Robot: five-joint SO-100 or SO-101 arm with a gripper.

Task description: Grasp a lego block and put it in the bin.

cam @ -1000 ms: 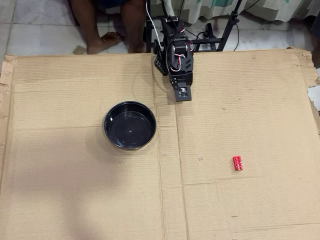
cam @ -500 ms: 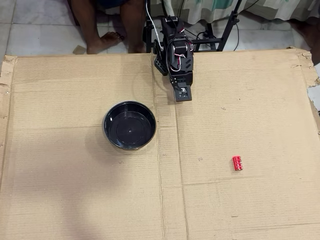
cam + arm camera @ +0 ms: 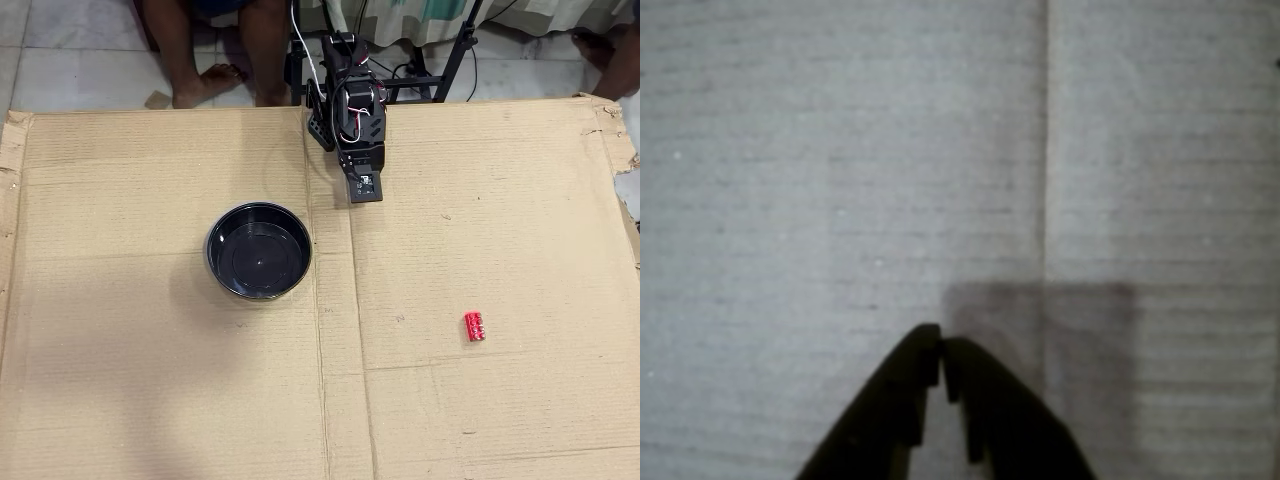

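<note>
The lego block (image 3: 474, 326), a tiny red studded brick, lies on the cardboard at the lower right of the overhead view. The bin (image 3: 259, 250), a round glossy black bowl, stands empty left of the middle. My gripper (image 3: 364, 190) sits folded near the arm's base at the top centre, well apart from both. In the wrist view the gripper (image 3: 942, 352) comes in from the bottom edge, its dark tips touching and holding nothing. That view shows only bare cardboard; brick and bowl are out of it.
A cardboard sheet (image 3: 150, 380) covers the table top, with a seam (image 3: 322, 340) running down its middle. A person's bare feet (image 3: 212, 78) and black stand legs with cables (image 3: 440, 70) are beyond the far edge.
</note>
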